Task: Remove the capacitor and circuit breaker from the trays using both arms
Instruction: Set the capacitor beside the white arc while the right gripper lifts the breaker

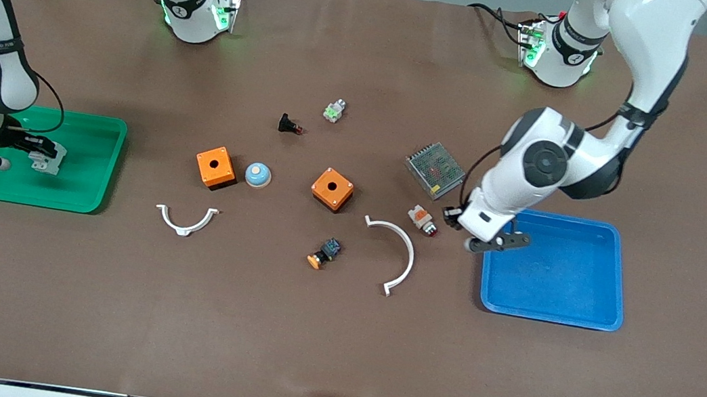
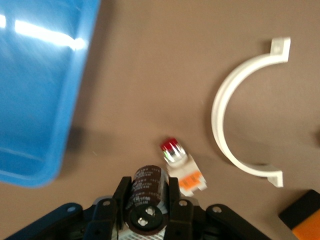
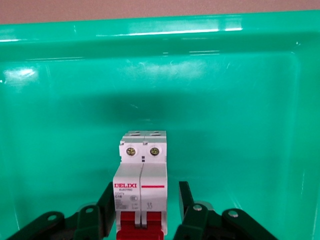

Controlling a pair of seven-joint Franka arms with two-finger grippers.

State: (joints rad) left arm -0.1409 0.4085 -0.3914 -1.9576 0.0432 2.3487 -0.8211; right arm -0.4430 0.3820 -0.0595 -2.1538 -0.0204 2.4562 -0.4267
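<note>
Right claw (image 1: pixel 48 157) at the right arm's end of the desk (image 1: pixel 334 346), low inside the green tray (image 1: pixel 88 191). Its fingers (image 3: pixel 187 200) stand apart on either side of the breaker (image 3: pixel 141 187), a gap showing on at least one side; the breaker sits upright on the tray floor, red levers toward the claw.

Mid-desk, from the right arm's end toward the left arm's end: a small white half-ring bracket (image 1: pixel 185 220); an orange box (image 1: pixel 215 167); a blue-domed button (image 1: pixel 257 175); a black push button with red tip (image 1: pixel 289 126); a green-and-white button (image 1: pixel 334 111); a second orange box (image 1: pixel 332 189); an orange-capped switch (image 1: pixel 324 253), nearer the front edge; a large white half-ring bracket (image 1: pixel 395 255); a metal mesh power supply (image 1: pixel 434 169); a white-and-orange button with red cap (image 1: pixel 423 219).

Left claw (image 1: pixel 453 217) above the bare desk, between that red-capped button and the blue tray (image 1: pixel 550 313), closed on the capacitor (image 2: pixel 146 197). The black cylinder lies clamped between the fingers (image 2: pixel 173 192), its two-terminal end facing the wrist camera, clear of the tray rim.
</note>
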